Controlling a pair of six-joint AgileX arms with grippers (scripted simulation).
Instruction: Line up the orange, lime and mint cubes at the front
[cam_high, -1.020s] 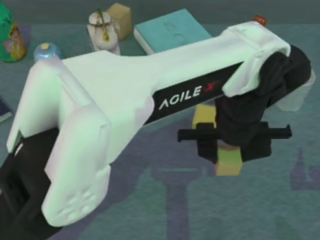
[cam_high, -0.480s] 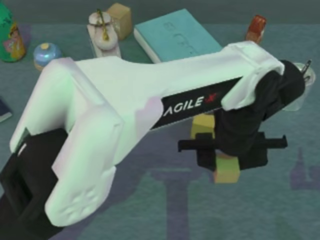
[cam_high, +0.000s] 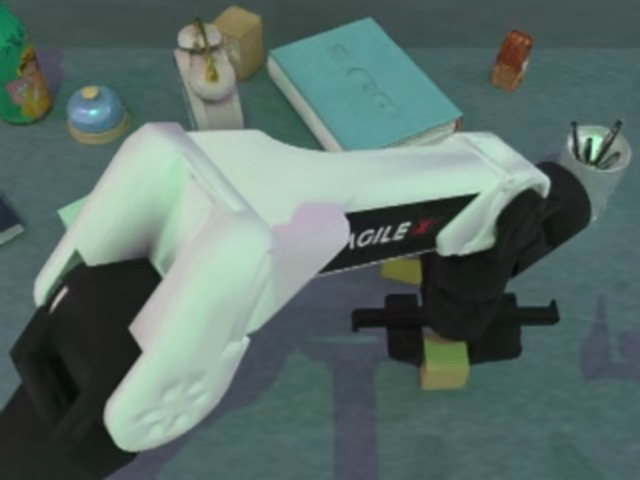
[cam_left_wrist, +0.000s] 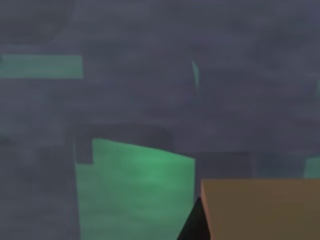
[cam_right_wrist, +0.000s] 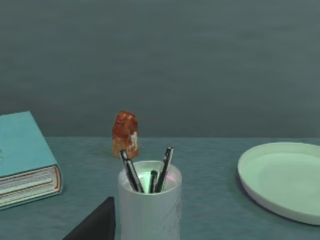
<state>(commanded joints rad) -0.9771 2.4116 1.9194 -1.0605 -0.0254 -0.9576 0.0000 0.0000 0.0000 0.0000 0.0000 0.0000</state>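
Left hand appears clamped on the small pale orange-tan matte cube, held over the desk's front for lining up.

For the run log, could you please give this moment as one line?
left tool: over orange cube, front centre | lime cube: just behind | mint cube: left, mostly hidden | right arm: unseen

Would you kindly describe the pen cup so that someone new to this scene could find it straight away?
Start from the big teal book lying at the back of the table, then look toward the table's right side, just past the left arm's black wrist. There stands the pen cup, a pale frosted cylinder holding several dark pens. It is the only upright open container there; the glossy red-orange object behind it is smaller and solid.
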